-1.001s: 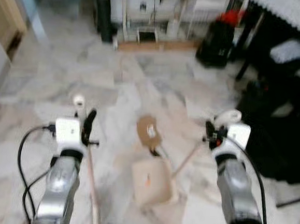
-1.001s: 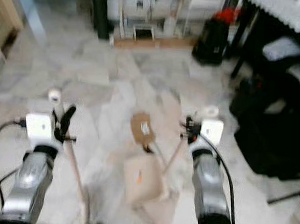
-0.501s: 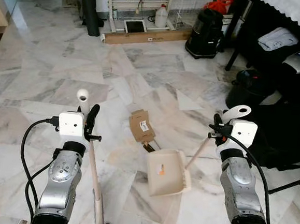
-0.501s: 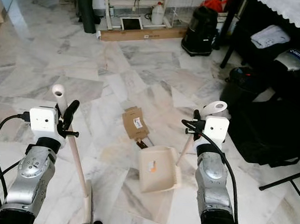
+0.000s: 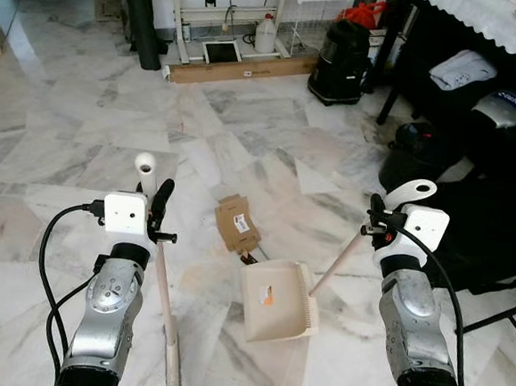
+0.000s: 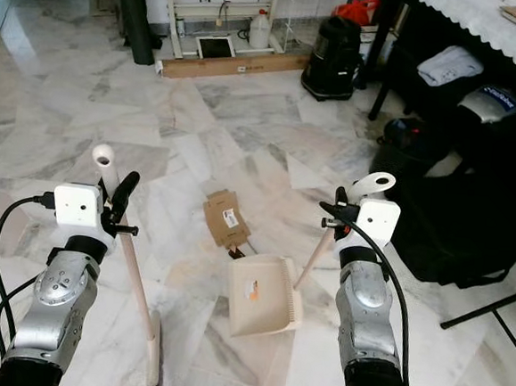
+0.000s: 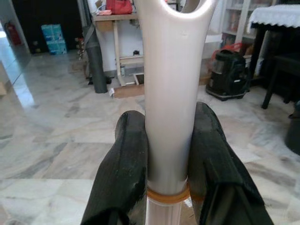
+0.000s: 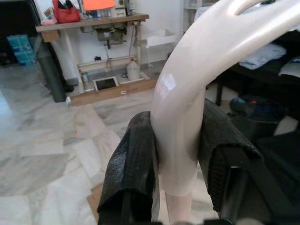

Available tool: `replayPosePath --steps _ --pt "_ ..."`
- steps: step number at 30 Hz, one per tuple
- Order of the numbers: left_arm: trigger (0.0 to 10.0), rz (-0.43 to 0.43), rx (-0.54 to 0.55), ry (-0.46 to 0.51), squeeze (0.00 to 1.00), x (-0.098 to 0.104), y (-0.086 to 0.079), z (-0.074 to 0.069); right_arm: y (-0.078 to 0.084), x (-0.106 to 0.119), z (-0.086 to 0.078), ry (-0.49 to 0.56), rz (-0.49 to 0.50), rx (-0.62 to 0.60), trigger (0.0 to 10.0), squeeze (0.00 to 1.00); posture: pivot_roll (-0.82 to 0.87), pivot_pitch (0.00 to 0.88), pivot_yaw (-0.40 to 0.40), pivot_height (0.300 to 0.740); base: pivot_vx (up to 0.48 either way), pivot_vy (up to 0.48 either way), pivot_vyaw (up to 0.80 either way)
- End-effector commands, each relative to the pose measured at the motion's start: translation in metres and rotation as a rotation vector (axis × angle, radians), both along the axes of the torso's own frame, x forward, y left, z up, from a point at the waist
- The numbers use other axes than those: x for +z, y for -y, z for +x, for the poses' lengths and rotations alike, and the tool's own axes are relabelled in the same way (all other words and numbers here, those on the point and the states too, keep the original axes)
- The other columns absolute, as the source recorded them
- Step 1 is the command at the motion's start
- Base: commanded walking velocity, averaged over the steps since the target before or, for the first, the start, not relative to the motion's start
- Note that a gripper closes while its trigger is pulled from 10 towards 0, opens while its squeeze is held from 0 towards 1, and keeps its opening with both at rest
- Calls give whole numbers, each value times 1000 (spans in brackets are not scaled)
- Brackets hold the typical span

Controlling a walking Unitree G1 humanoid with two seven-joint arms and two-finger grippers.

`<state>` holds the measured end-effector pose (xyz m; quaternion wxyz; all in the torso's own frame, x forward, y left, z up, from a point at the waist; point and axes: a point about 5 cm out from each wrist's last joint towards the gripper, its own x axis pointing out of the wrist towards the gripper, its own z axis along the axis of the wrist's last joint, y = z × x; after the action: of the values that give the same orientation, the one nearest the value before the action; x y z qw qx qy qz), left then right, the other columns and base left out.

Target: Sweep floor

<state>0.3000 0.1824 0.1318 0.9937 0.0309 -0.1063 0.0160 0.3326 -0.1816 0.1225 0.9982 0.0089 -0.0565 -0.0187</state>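
My left gripper (image 5: 154,212) is shut on a cream broom handle (image 5: 162,293) just below its looped top; the stick runs down to the floor near my feet. In the left wrist view both black fingers (image 7: 125,154) clamp that handle (image 7: 168,93). My right gripper (image 5: 376,222) is shut on the top of the long handle (image 5: 340,260) of a cream dustpan (image 5: 275,300), which rests on the marble floor between my arms. A flattened piece of brown cardboard (image 5: 236,223) lies on the floor just beyond the pan's far edge.
A black canister vacuum (image 5: 343,49) and a long cardboard box (image 5: 241,69) stand by the far wall. On the right are a dark table with a white cloth (image 5: 486,23), black bags (image 5: 498,203) and a thin black stand leg (image 5: 499,315).
The view was blurred and has steadied, shifting a little. The dustpan now sits slightly closer to the cardboard. Both grippers keep their hold.
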Motion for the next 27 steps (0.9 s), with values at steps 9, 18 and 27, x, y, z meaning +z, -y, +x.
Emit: replayPosePath --steps 9,18,27 --pt "10000 2 -35 55 0 11 8 6 7 11 1 62 0 -20 10000 0 -89 110 -17 740 305 0 -89" --pt "10000 -12 -47 54 0 12 10 8 8 7 0 50 -12 -16 10000 0 -91 131 -19 740 135 0 0" --pt "10000 -25 -82 71 0 21 21 12 11 4 -5 36 -47 -25 10000 0 -98 174 -15 740 0 0 0"
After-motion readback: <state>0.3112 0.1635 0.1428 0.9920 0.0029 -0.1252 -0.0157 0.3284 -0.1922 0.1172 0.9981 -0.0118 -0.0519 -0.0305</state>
